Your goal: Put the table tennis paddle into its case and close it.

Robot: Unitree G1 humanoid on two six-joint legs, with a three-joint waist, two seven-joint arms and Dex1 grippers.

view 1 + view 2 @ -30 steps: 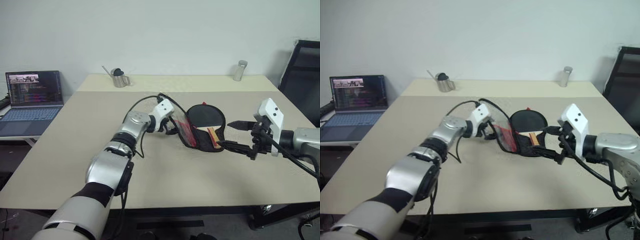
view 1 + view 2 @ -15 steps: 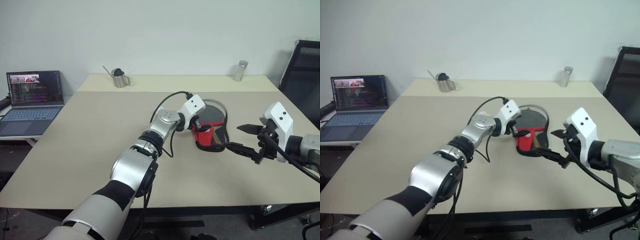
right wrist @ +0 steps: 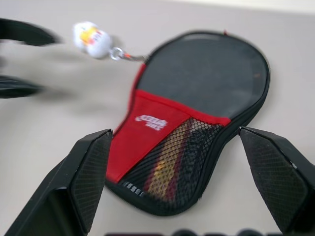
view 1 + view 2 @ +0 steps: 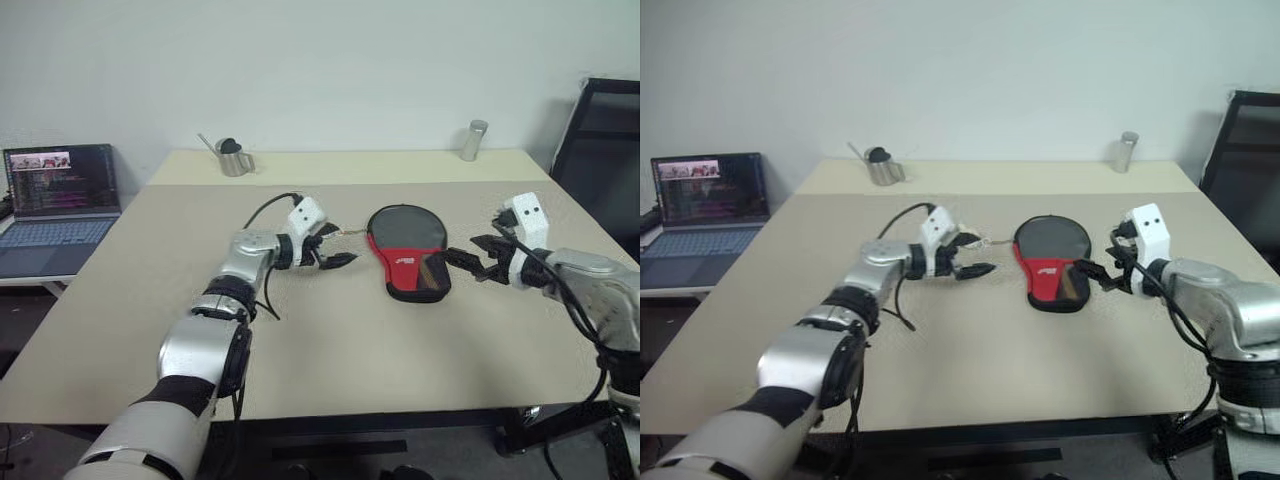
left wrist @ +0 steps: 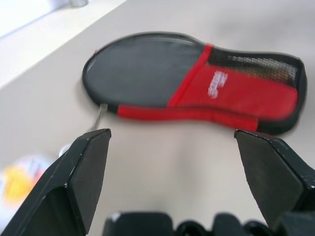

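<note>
A laptop (image 4: 58,195) sits off the surface's (image 4: 330,340) left side on a lower stand, its screen lit and cut by the frame edge. At the far left of the surface, toward 11 o'clock from the case, stands a small metal watering can (image 4: 232,158).

The left tool (image 4: 333,247) hovers well above the surface at about 9 o'clock from the case (image 4: 408,252). Its two black fingers (image 5: 83,172) are spread wide and hold nothing; in the left wrist view bare surface lies between them and the case lies beyond them, untouched. The duck charm (image 3: 92,39) lies near this tool, tethered by a short chain to the case's rim. In the left wrist view it is a yellow-white blur at the picture's edge.

The case lies flat near the middle of the surface, its round black part toward 12 o'clock and its red part with white logo and mesh pocket toward 6 o'clock. Its edges lie together all round as far as can be seen. Whether the zip is fully drawn is hard to make out. Red and yellowish stripes of the table tennis paddle (image 3: 170,164) show dimly through the mesh; the rest of it is hidden inside.

The right tool (image 4: 468,259) sits at about 3 o'clock from the case, close to the mesh end, fingers (image 3: 83,179) spread wide and empty, apart from the fabric.

A metal cylinder (image 4: 471,140) stands at the far right. A black chair (image 4: 600,150) is cut off by the right edge.
</note>
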